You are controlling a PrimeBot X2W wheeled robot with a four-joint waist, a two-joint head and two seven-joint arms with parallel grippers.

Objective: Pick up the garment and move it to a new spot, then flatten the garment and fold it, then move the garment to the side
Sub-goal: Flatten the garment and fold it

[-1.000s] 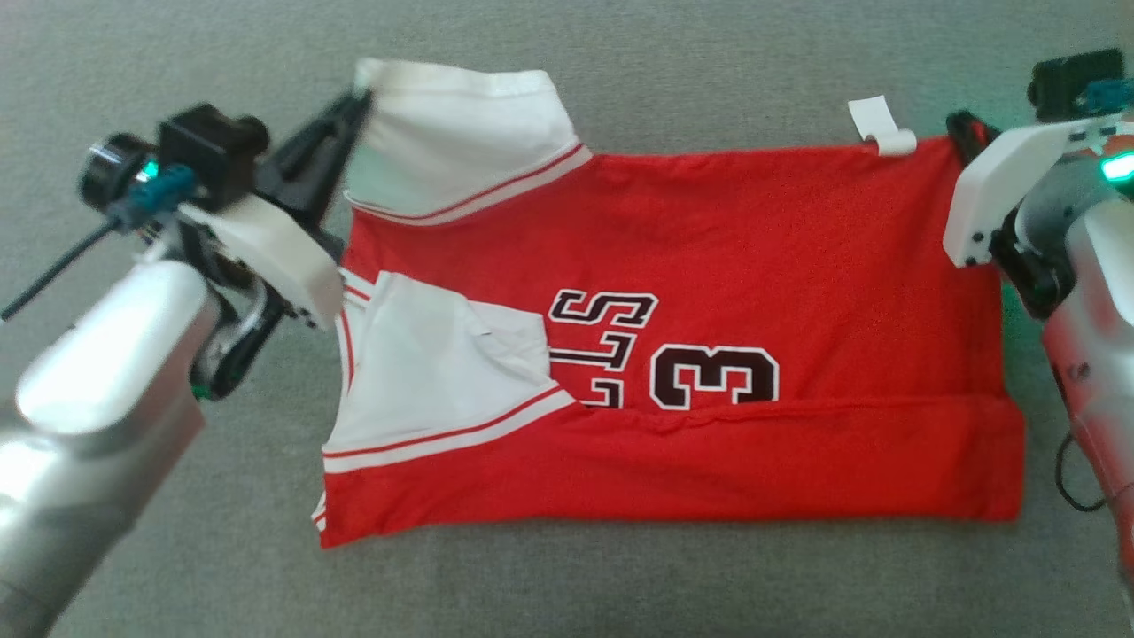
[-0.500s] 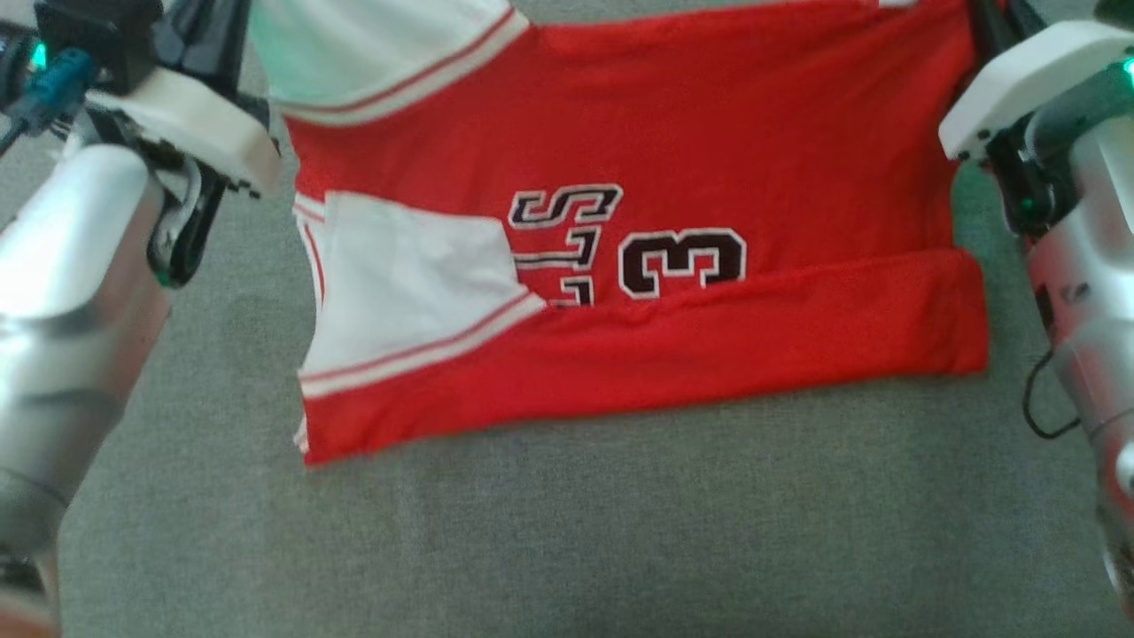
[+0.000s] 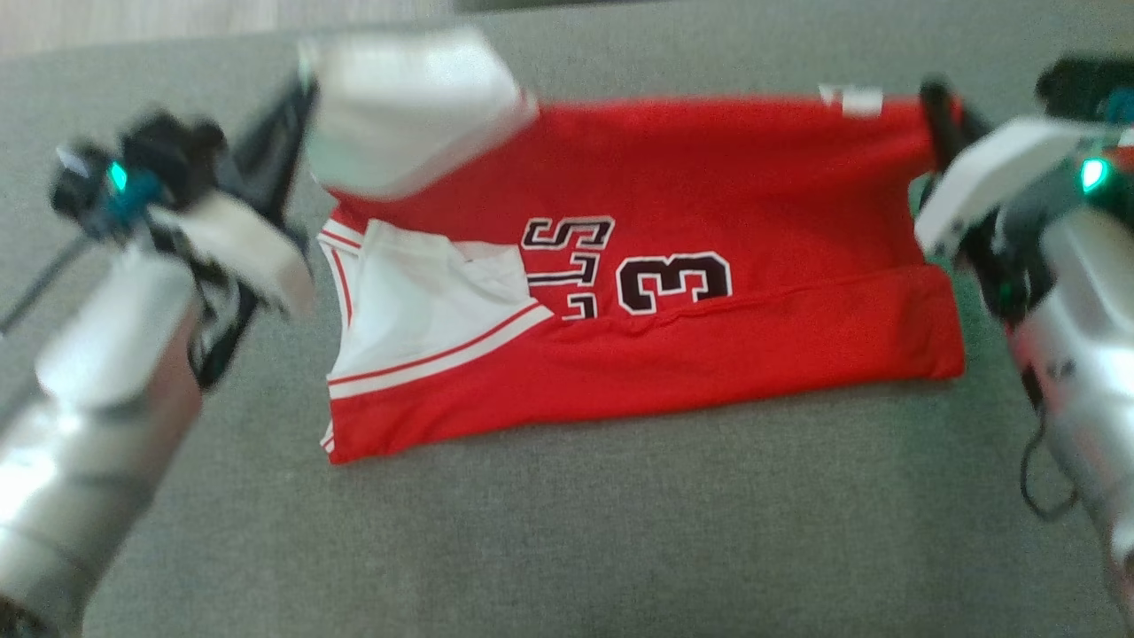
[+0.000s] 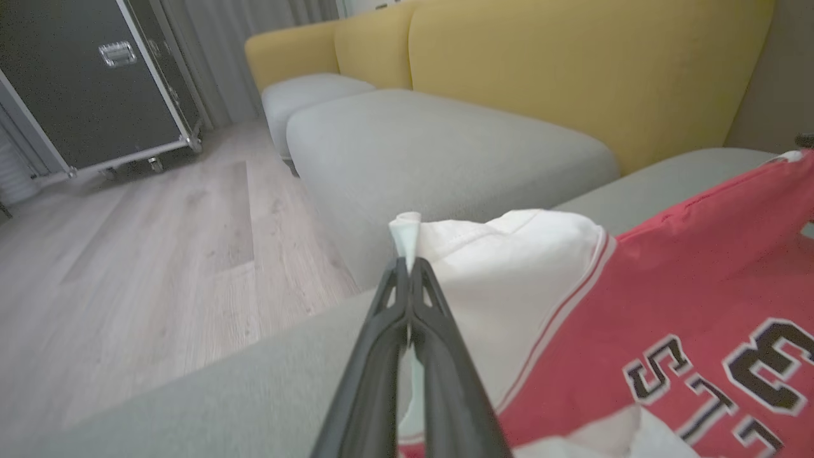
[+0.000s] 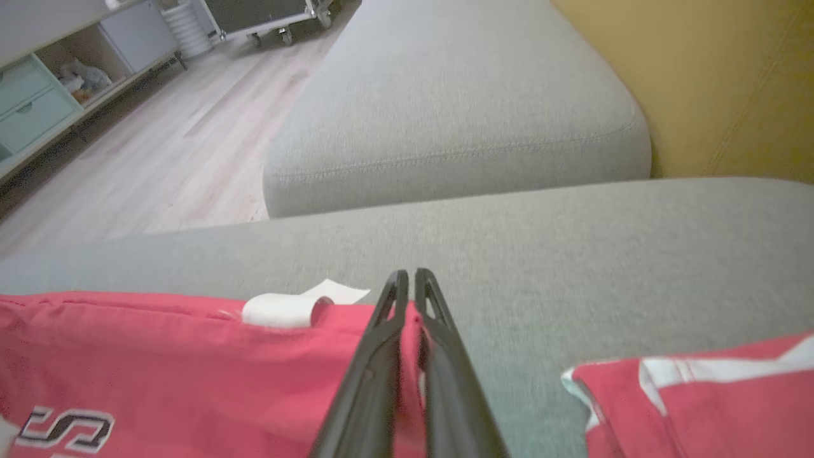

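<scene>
The garment (image 3: 709, 177) is a red jersey with white sleeves and a black "3", spread on a grey cushion (image 3: 567, 532). My left gripper (image 3: 299, 102) is at its far left corner, shut on the edge of the upper white sleeve (image 4: 509, 267). In the left wrist view the fingertips (image 4: 407, 264) pinch that edge. My right gripper (image 3: 932, 102) is shut on the far right corner of the red hem, beside a white tag (image 3: 855, 99). The right wrist view shows the gripper (image 5: 407, 277) closed on red cloth (image 5: 159, 356). The far edge hangs raised between both grippers, while the near folded band lies on the cushion.
A yellow sofa back (image 4: 572, 70) rises behind a second grey cushion (image 4: 413, 146). Wooden floor (image 4: 159, 254) lies beyond the cushion edge, with a black wheeled case (image 4: 82, 76) and low shelves (image 5: 38, 95) further off. Bare grey cushion stretches in front of the garment.
The head camera has swung down and back up, so the whole picture shifted. Both grippers kept their hold; the garment's far edge now looks lifted and drawn nearer its front edge.
</scene>
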